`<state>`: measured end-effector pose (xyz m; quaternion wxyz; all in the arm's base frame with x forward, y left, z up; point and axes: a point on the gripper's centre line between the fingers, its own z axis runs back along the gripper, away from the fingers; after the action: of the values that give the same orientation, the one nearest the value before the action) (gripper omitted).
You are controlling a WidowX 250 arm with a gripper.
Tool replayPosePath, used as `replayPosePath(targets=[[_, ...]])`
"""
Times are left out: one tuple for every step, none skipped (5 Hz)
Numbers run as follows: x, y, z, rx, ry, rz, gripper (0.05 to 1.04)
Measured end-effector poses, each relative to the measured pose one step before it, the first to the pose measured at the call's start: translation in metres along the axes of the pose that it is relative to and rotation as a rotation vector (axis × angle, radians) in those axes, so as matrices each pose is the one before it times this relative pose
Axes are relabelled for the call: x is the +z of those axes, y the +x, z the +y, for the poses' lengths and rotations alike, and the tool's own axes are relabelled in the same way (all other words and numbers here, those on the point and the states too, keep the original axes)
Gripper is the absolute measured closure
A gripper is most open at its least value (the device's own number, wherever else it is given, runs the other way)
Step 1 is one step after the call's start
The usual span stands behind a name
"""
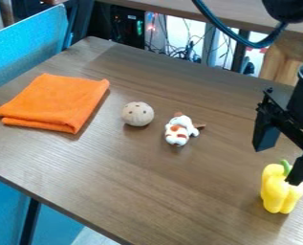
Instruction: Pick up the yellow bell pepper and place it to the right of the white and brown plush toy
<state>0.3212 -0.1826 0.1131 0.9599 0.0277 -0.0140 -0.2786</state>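
Observation:
At the right edge, the black gripper (pixel 281 155) hangs over the table with its two fingers spread apart and nothing between them. A yellow bell pepper (pixel 279 193) with a green stem stands just below it, and one fingertip covers part of the pepper's upper right side; whether they touch I cannot tell. Left of the gripper, near mid-table, lies a small white toy animal (pixel 179 130) with orange-brown patches. Beside it is a round beige ball (pixel 137 114) with dark spots. A folded orange cloth (pixel 56 102) lies at the left.
The brown wooden table (pixel 147 184) has its front edge running from the left down to the bottom. A blue chair (pixel 29 45) stands against the far left side. Behind the table are loose cables, and a thick dark cable (pixel 233 34) loops down from the arm.

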Motion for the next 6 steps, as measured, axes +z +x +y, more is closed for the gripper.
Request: replayPosePath(targets=[[-0.00509, 0.00813, 0.00124, -0.0252, 0.0041, 0.0232, 0.082], [-0.00704, 0.00862, -0.00002, -0.0383, -0.0007, 0.0138, 0.082], [-0.00464, 0.00818, -0.00272, -0.0325, -0.0187, -0.0094, 0.082], [-0.00735, 0.00442, 0.00553, 0.0017, -0.0103, 0.0072, 0.082], [-0.00525, -0.00211, 0.00954, 0.0264, -0.0067, 0.0217, 0.082], [-0.00378, 0.00005, -0.00142, 0.0023, -0.0138, 0.0122, 0.110]])
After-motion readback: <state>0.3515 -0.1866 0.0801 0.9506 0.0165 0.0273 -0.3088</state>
